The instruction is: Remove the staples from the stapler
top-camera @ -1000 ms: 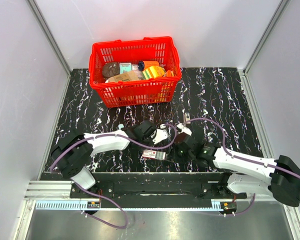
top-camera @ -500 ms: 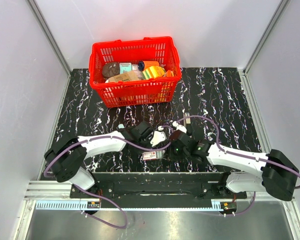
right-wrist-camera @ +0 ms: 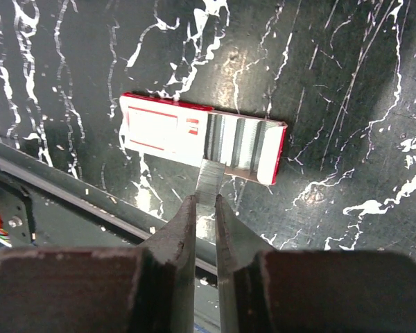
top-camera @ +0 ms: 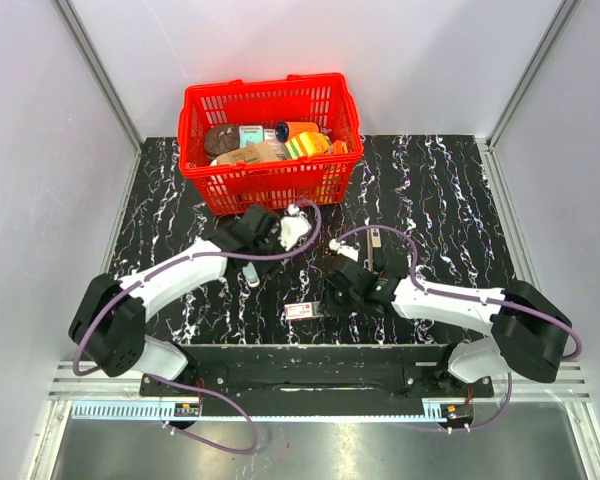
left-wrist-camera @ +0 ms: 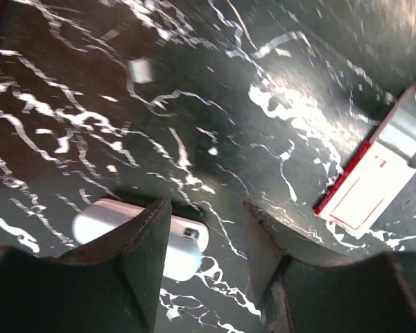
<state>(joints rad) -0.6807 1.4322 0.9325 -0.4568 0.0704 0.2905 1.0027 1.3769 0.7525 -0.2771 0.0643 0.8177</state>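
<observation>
My right gripper (right-wrist-camera: 201,201) is shut on the staples (right-wrist-camera: 209,182), a short ribbed silvery strip, and holds it just over the near edge of the open white and red staple box (right-wrist-camera: 166,130). In the top view the right gripper (top-camera: 332,293) is beside that box (top-camera: 305,310). The stapler (top-camera: 250,273), small and pale grey, lies on the table left of centre. In the left wrist view the stapler (left-wrist-camera: 142,232) shows partly behind my left finger. My left gripper (left-wrist-camera: 208,208) is open and empty above the table, in the top view (top-camera: 296,226) near the basket's front.
A red basket (top-camera: 270,185) full of goods stands at the back. A slim grey piece (top-camera: 373,238) lies on the table behind the right arm. The table's near edge and a black rail (right-wrist-camera: 48,187) run just below the box.
My left arm has swung back toward the basket, uncovering the stapler on the table. My right gripper has moved left toward the staple box with the strip in it.
</observation>
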